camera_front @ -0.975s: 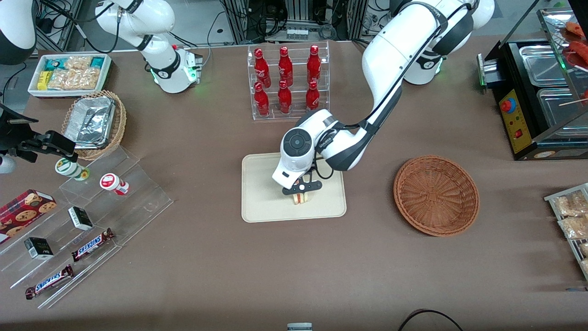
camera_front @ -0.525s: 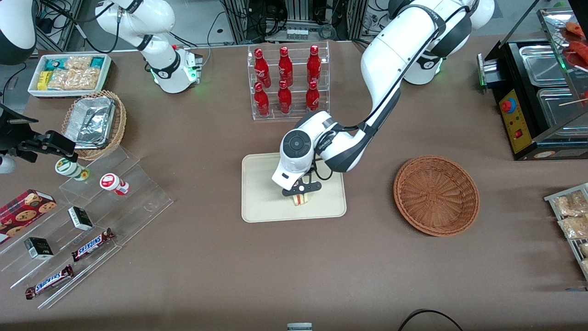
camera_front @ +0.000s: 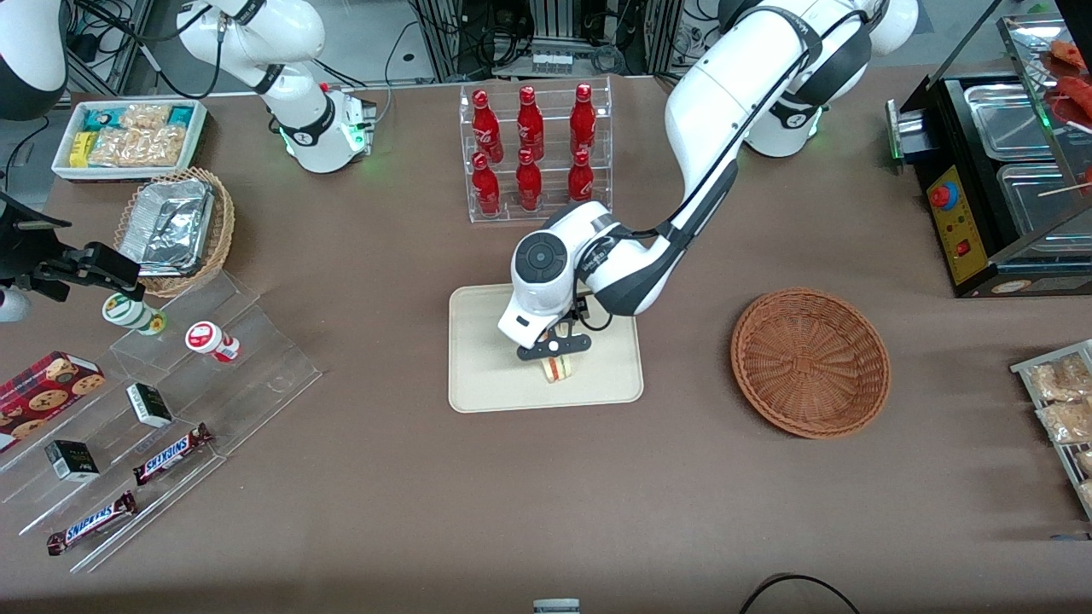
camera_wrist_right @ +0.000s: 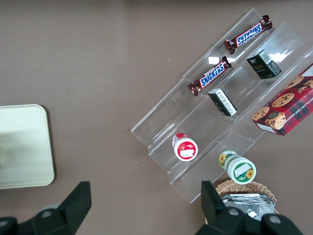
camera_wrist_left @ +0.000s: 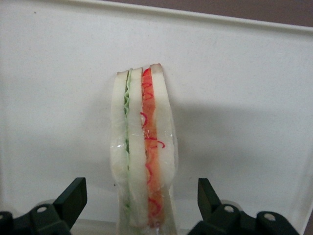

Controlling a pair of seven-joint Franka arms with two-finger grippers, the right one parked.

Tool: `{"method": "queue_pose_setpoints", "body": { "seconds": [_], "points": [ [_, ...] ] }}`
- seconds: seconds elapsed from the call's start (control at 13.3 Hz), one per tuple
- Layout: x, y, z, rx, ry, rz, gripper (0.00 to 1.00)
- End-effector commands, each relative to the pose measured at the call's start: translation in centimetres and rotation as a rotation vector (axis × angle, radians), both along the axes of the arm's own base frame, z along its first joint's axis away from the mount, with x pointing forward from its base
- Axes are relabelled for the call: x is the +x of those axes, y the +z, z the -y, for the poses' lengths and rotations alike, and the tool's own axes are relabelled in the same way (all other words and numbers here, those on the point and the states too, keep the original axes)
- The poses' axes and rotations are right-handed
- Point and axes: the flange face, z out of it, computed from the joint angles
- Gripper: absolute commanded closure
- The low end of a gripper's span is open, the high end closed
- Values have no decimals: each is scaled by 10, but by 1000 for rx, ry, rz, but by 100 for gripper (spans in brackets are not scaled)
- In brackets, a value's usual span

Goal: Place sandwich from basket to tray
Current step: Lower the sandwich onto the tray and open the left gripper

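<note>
While the brown surface (camera_front: pixel 358 477) spreads wide under everything, the white left arm (camera_front: pixel 725 111) reaches from its base down toward the middle of it. Next in size comes the tray (camera_front: pixel 486 358), cream and flat, lying nearer the front camera than the clear rack of red bottles (camera_front: pixel 533 153). The basket (camera_front: pixel 810 362) sits on the surface toward the working arm's end, well apart from the tray, with only its woven bottom showing.

Toward the parked arm's end stand clear stepped shelves (camera_front: pixel 247 358) carrying two Snickers bars (camera_front: pixel 171 454), small dark boxes (camera_front: pixel 149 404) and two round cups (camera_front: pixel 212 340). A tan wicker basket with foil containers (camera_front: pixel 175 226) and a white bin of snack packets (camera_front: pixel 128 136) lie farther from the camera than those shelves.

The gripper (camera_front: pixel 554 348) hangs just above the tray, spread wide. In the left wrist view its two dark fingertips (camera_wrist_left: pixel 73 198) stand apart on either side of the sandwich (camera_wrist_left: pixel 143 147), neither one touching it. The sandwich (camera_front: pixel 559 368) rests on the tray on its edge, released, its pale bread layers upright with green filling beside one slice and red beside the other.
</note>
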Motion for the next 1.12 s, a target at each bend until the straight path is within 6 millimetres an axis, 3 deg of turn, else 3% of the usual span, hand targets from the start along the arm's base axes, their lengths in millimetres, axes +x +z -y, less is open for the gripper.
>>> {"method": "queue_pose_setpoints", "body": {
  "seconds": [0.0,0.45,0.82,1.05],
  "points": [
    [0,28,1,35,21,17,0],
    [2,108,-20,68,8,24,0],
    [9,142,-50,107,-45,12,0],
    [21,161,-93,139,9,3,0]
  ]
}}
